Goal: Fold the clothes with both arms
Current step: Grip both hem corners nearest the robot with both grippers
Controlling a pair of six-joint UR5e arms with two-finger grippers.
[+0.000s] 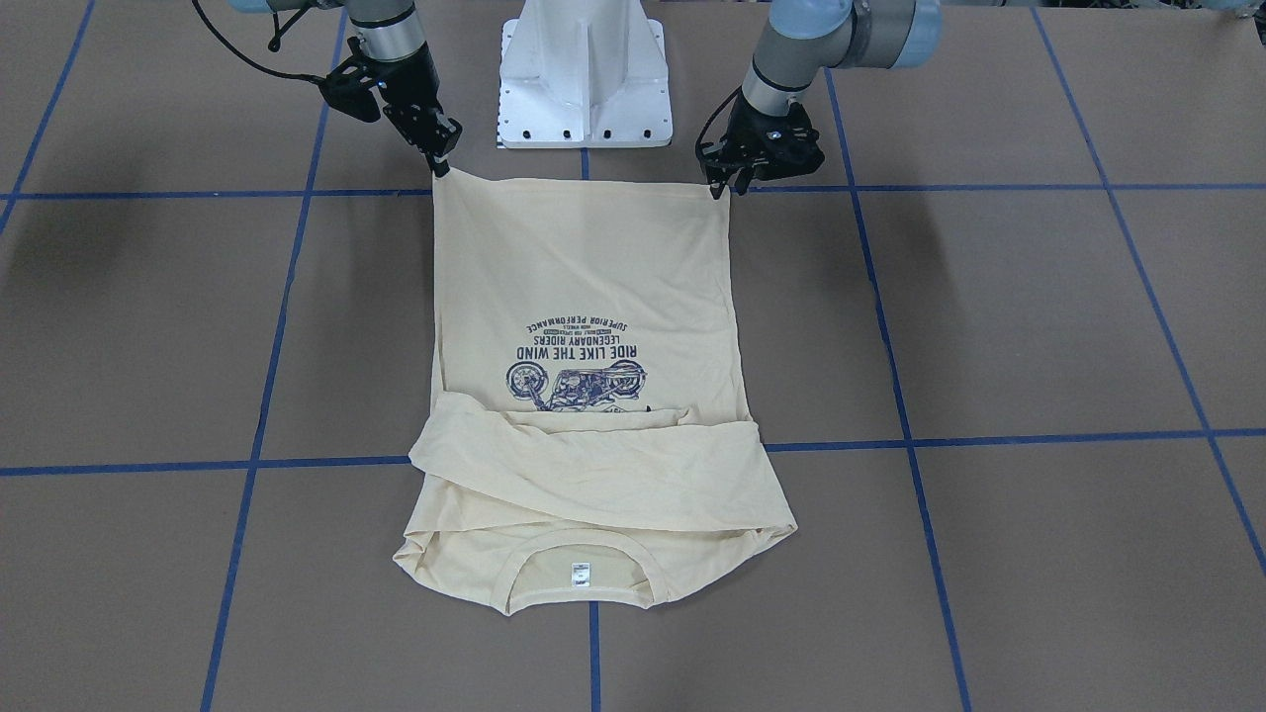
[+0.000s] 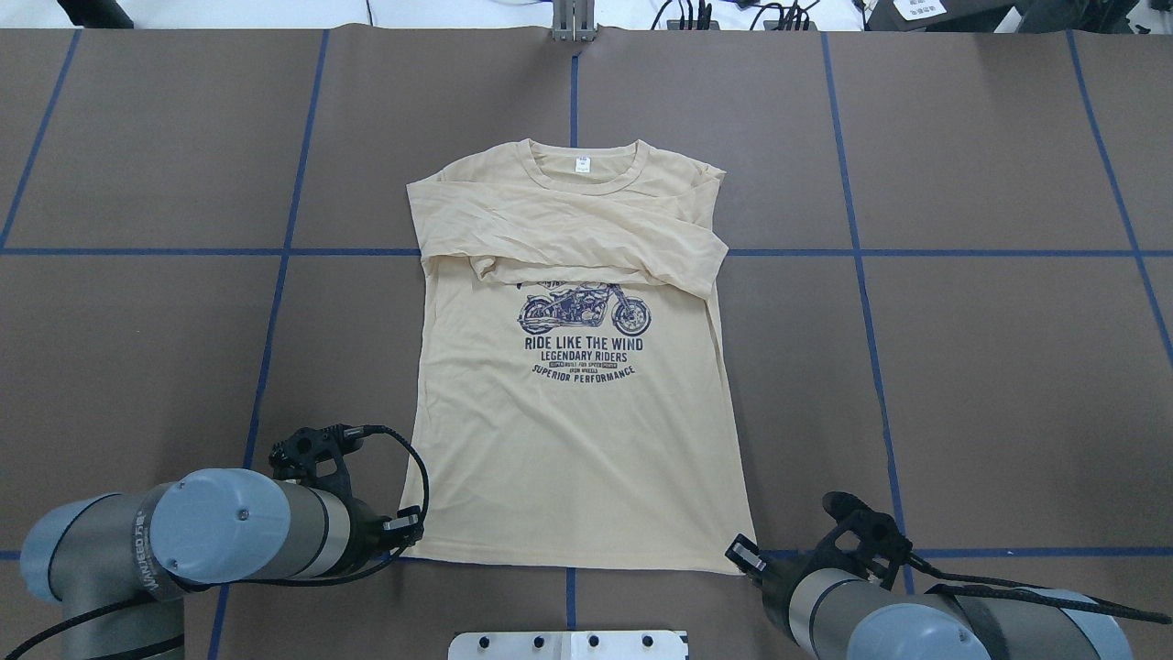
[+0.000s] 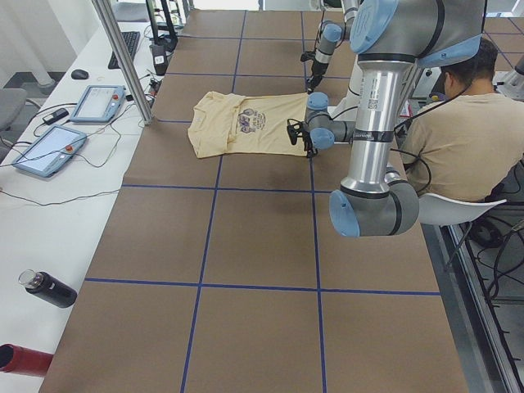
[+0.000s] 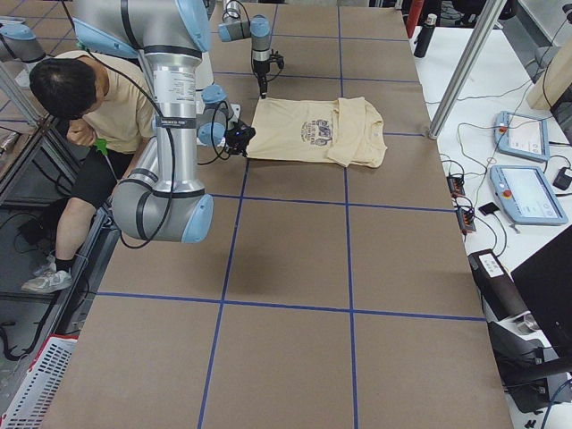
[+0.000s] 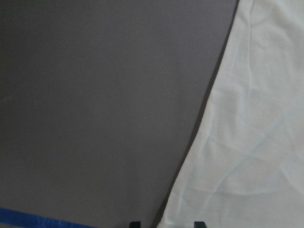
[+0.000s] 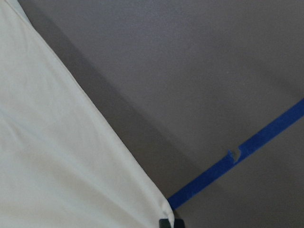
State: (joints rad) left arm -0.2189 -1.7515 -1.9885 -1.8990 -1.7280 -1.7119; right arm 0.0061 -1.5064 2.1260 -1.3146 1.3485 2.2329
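Read the overhead view as your clock face, with the shirt at its centre.

Your left arm (image 2: 229, 536) comes in low from 8 o'clock. The left jaws sit at the hem's 7 o'clock corner. In the left wrist view the two fingertips (image 5: 135, 223) stand spread. The shirt's side edge runs down between them, one tip over bare tabletop and the other over cloth.

The long-sleeved T-shirt (image 2: 577, 458) lies flat on the brown tabletop (image 2: 962, 367), chest side up. Its collar is at 12 o'clock, away from the robot, and its hem is at 6 o'clock, near the white pedestal base (image 2: 568, 644). You can see the small white neck label (image 2: 582, 165) inside the collar. Both sleeves (image 2: 568, 234) are folded across the chest in one band just below the collar. That band covers the top edge of the navy motorcycle print (image 2: 585, 312), and "RIDE LIKE THE WIND" reads clearly under it. A blue tape line (image 2: 916, 252) runs from 9 to 3 o'clock and passes under the shirt at the sleeve band.

Your right arm (image 2: 852, 605) enters from 5 o'clock. The right jaws are pressed together on the hem's 5 o'clock corner. The right wrist view shows the fingertips (image 6: 165, 222) meeting at the cloth's point. In the front-facing view that corner stands up in a small peak at the fingers.

In both side views a seated person (image 3: 454, 139) is behind the robot.
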